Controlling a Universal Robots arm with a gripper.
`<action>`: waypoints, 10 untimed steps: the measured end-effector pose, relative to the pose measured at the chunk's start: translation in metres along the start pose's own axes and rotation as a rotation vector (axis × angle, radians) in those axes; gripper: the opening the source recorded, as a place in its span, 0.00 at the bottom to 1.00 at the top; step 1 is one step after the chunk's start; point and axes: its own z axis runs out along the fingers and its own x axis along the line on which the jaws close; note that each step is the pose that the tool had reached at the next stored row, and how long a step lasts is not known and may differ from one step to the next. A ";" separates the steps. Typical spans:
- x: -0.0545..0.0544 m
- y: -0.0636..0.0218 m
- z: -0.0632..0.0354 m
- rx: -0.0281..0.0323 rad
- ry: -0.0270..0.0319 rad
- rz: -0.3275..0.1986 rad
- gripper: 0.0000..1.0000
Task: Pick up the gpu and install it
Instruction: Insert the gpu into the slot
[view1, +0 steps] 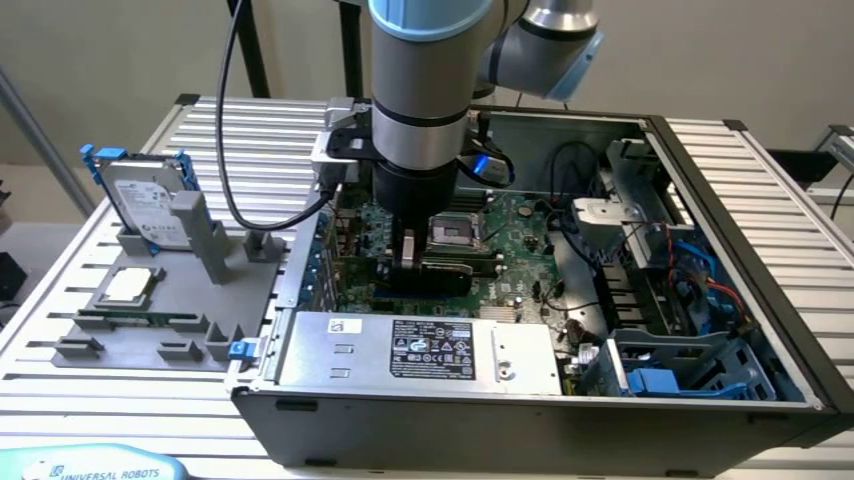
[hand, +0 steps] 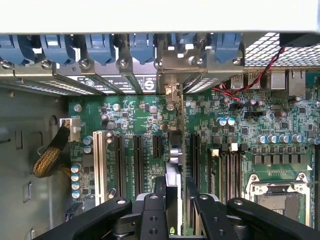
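1. Holding the gpu (hand: 173, 187) edge-on, the gripper (hand: 173, 212) sits low inside the open pc case (view1: 747, 190), right over the motherboard (hand: 150, 125). Jaws part-closed, one finger (hand: 153, 215) pressed on each flat face of the card; nothing else in the grip.
2. Gpu location: upright btwn the fingers, above the expansion slots (hand: 137, 160), its silver bracket end (hand: 172, 90) pointing at the rear slot openings of the case. In the exterior view the card (view1: 434, 270) shows as a dark slab just beside the cpu socket (view1: 451, 232), on the side toward the power supply (view1: 420, 350).
3. Step in hand, as I judge it: lining up and seating the card in its slot. Can't tell whether the edge connector has already entered the slot; the contact line is hidden behind the card & fingers.
4. To do it well:
   - keep the card plumb, long edge parallel w/ the slot; any tilt will jam one end first.
   - bracket tab must drop into the open rear bay next to the blue retention clips (hand: 100, 47), not onto the metal frame.
   - press straight down, even along the length, no sideways drag across nearby capacitors (hand: 76, 175).
   - grip should stay firm until the card bottoms out.
5. Off to the side of the case, the parts fixture (view1: 147, 320) carries a hard drive (view1: 144, 205) w/ blue rails and a cpu chip (view1: 127, 285); both untouched, well apart from the arm.
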 end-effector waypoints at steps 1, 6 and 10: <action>0.000 0.0000 0.0000 0.0000 0.0003 0.000 0.27; 0.000 0.0000 0.0000 0.0002 0.0036 0.000 0.27; 0.000 0.0000 0.0000 0.0003 0.0064 0.000 0.27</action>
